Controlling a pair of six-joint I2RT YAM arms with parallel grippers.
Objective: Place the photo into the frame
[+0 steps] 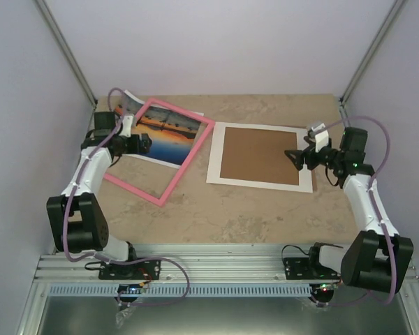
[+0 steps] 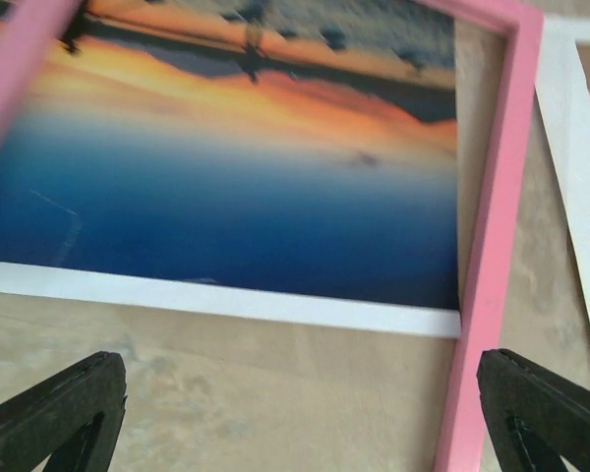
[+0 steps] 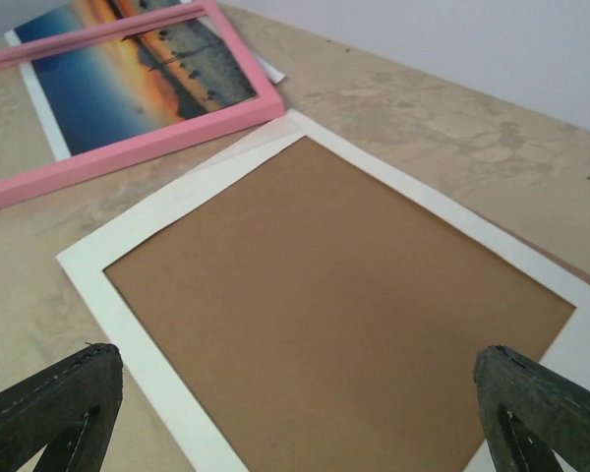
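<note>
Left wrist: photo (image 2: 226, 197) lies just beyond left gripper (image 2: 300, 388).

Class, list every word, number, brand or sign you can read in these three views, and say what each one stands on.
No text can be read in any view.
The photo, the frame and the brown board carry no print.
A small white tag on the right arm is too small to tell whether it bears writing.
</note>
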